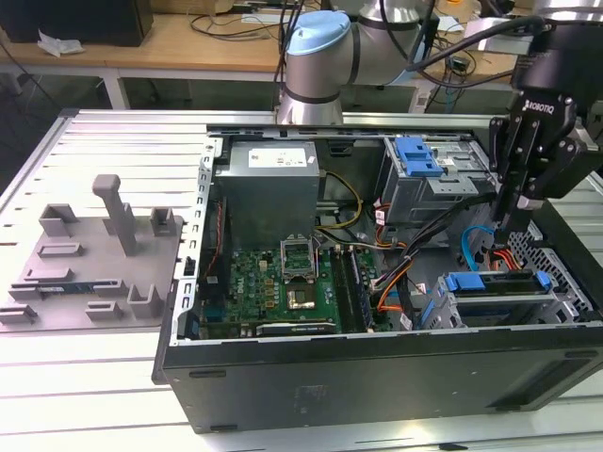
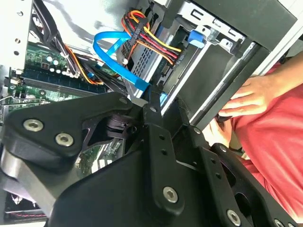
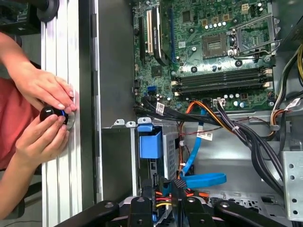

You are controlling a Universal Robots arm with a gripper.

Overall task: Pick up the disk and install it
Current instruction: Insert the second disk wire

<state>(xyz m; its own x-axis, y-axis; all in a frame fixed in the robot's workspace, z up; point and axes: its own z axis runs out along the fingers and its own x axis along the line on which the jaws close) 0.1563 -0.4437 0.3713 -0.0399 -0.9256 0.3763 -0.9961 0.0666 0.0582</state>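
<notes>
The slatted metal table (image 1: 113, 132) carries an open computer case (image 1: 377, 367) beside a grey fixture plate (image 1: 94, 273).

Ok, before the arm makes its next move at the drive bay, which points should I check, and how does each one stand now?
1. Claw lined up over the disk: ok, in the exterior view it hangs just above the blue carrier.
2. Disk fully seated in its bay: cannot tell.
3. Cables clear of the claw: not ok, the blue cable runs close beside it.
4. People clear of the case: not ok, a hand is at its edge.
</notes>
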